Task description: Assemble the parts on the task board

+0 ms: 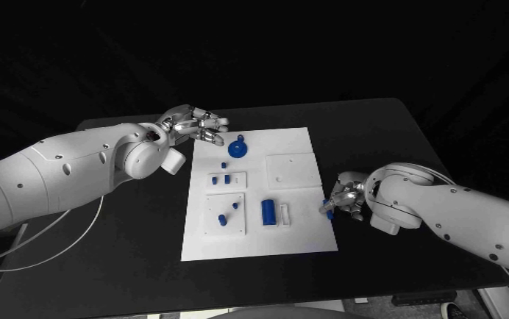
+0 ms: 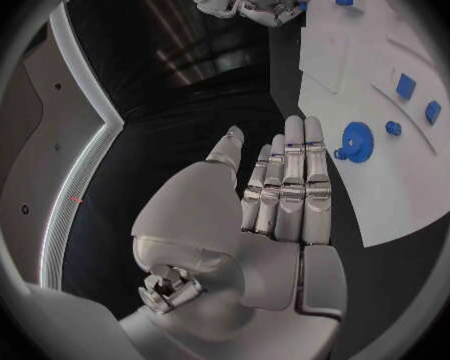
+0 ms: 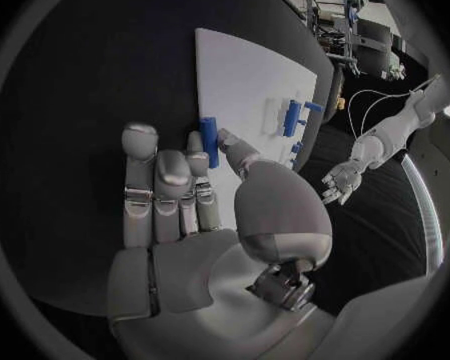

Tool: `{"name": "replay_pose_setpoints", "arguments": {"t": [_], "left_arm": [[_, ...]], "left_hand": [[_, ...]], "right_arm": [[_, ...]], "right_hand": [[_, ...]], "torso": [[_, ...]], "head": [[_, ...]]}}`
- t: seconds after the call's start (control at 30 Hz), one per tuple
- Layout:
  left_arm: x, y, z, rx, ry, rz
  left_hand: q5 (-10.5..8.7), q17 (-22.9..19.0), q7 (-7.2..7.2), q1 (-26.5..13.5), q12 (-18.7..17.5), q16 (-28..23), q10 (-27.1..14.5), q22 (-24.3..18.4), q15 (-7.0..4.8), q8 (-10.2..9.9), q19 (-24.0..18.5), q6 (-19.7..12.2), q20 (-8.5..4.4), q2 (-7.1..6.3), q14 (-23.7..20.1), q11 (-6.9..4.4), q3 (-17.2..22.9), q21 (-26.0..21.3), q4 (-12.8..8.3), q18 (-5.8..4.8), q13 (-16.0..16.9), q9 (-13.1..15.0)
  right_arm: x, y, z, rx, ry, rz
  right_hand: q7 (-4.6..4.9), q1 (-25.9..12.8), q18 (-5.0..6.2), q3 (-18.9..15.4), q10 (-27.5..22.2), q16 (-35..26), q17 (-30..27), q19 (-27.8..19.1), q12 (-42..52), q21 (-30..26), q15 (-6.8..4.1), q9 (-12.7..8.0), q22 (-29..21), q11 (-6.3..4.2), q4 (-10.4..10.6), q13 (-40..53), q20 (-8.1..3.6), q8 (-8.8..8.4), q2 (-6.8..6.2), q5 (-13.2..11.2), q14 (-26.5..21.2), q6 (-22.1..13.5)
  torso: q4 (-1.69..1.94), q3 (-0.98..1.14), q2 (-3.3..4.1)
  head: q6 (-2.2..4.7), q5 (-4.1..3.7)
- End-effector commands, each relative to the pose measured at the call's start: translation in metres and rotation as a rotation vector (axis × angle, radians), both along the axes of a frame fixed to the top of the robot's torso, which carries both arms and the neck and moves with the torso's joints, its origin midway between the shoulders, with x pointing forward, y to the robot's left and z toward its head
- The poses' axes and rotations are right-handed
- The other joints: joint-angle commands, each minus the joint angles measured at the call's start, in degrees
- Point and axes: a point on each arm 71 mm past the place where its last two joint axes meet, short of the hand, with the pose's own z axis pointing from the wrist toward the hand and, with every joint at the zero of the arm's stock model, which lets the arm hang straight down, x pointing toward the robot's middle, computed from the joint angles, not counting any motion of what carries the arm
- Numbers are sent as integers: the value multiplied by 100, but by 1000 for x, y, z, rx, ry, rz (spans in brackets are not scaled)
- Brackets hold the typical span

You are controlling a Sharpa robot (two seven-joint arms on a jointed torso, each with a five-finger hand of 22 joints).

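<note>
The task board, a white plate, lies in the middle of the black table with its long axis running away from the robot. At its far end, toward the robot's left, a round blue disc part lies flat with a small tab pointing to the far edge; a tiny blue peg sits just nearer than it. Below these a small raised white block carries two short blue pieces side by side, and a second, larger white block nearer the robot carries two more small blue pieces. Toward the middle of the near half a blue cylinder lies with its long axis along the board's length, just beside a slim white bar lying parallel to it. A plain white square plate rests on the far right portion. The left hand hovers by the board's far left corner, fingers straight and together, palm empty, near the disc but apart from it. The right hand sits at the board's right edge and pinches a slim blue bar between thumb and fingertips; the bar's long axis runs roughly along the board's edge
</note>
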Motion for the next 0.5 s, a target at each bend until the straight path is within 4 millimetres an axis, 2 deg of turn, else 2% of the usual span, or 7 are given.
{"name": "replay_pose_setpoints", "arguments": {"t": [0.03,0.1,0.13,0.17,0.5], "left_arm": [[-1,-1,0,-6,4,-13],[0,-1,0,-5,4,-12],[0,-1,0,-5,4,-11],[0,-1,0,-5,4,-11],[0,-1,0,-3,7,-11]], "left_hand": [[25,6,-11,-26,-17,37,-25,5,24,35,25,-38,16,49,-8,-7,-3,32,-11,-111,5,5],[25,6,-11,-26,-17,37,-25,5,24,35,25,-38,16,49,-8,-7,-3,32,-11,-111,5,5],[25,6,-11,-26,-17,37,-25,5,24,35,25,-38,16,49,-8,-7,-3,32,-11,-111,5,5],[25,6,-11,-26,-17,37,-25,5,24,35,25,-38,16,49,-8,-7,-3,32,-11,-111,5,5],[26,6,-11,-33,-17,38,-27,6,24,37,26,-38,16,53,-6,-6,-4,32,-2,-110,5,6]], "right_arm": [[-8,-8,-14,7,51,-25],[-8,-12,-12,23,51,-38],[-8,-14,-11,31,51,-46],[-7,-16,-9,39,50,-55],[1,-28,15,85,6,-103]], "right_hand": [[4,-5,1,629,25,-35,-12,254,15,26,-13,-3570,12,-43,-590,-2,-21,-15,57,43,14,66],[-24,-53,-3,575,40,-33,-14,255,17,37,-14,-3550,17,-53,-551,-3,-22,-11,45,-16,17,113],[-42,-96,-5,484,55,-34,-16,257,25,40,-19,-3540,18,-59,-497,0,-24,-15,31,-175,17,132],[-49,-85,-7,345,58,-29,-14,258,17,34,-29,-3532,14,-69,-437,-8,-33,-13,34,-209,18,136],[-84,-43,-25,179,65,-41,-34,258,-3,39,-36,-3510,12,-75,-333,-21,-44,-19,63,-340,16,174]], "torso": [[-5,3,0],[-8,4,-2],[-9,3,-2],[-11,1,-2],[-17,-2,-4]], "head": [[10,10],[14,12],[15,12],[16,10],[46,6]]}}
